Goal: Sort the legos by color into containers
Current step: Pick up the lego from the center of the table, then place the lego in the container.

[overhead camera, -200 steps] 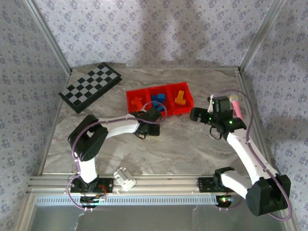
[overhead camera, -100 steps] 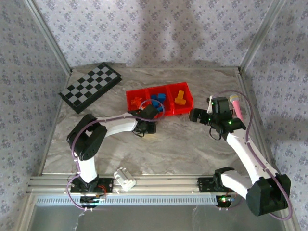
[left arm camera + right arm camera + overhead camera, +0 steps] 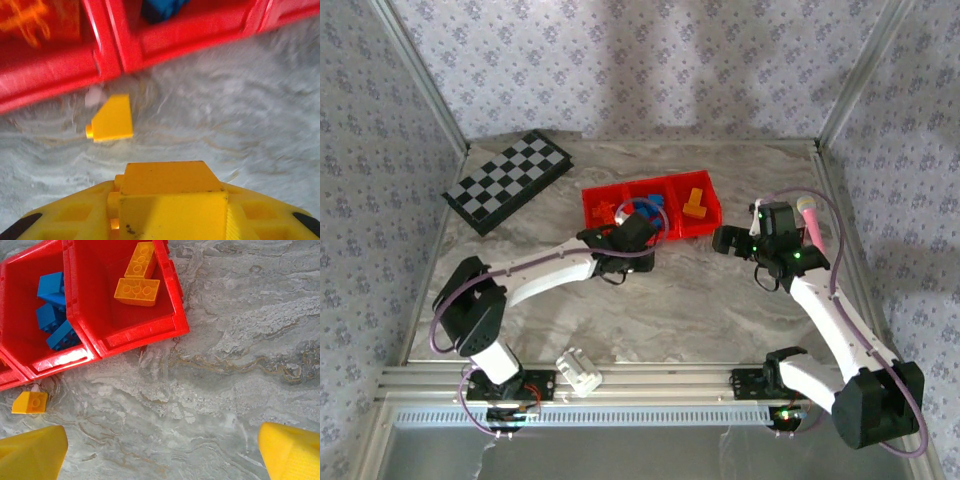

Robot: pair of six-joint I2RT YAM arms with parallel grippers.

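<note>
My left gripper [image 3: 170, 220] is shut on a yellow lego [image 3: 167, 182], which sits between its yellow fingers just in front of the red tray [image 3: 60, 75]. A second small yellow lego [image 3: 111, 120] [image 3: 30, 402] lies on the table by the tray's front wall. In the top view the left gripper [image 3: 622, 262] is near the tray [image 3: 650, 236]. The containers hold orange legos [image 3: 606, 212] on the left, blue legos [image 3: 55, 310] in the middle and yellow legos [image 3: 137, 280] on the right. My right gripper [image 3: 162, 450] [image 3: 730, 240] hangs open over bare table, right of the tray.
A black-and-white checkered board [image 3: 507, 180] lies at the back left. A white block [image 3: 578, 370] sits near the front rail between the arm bases. Patterned walls and metal posts close in the table on three sides.
The left gripper has closed on the yellow lego. The left arm has stretched out, its elbow dropping left and toward the front. The right arm has stayed put.
</note>
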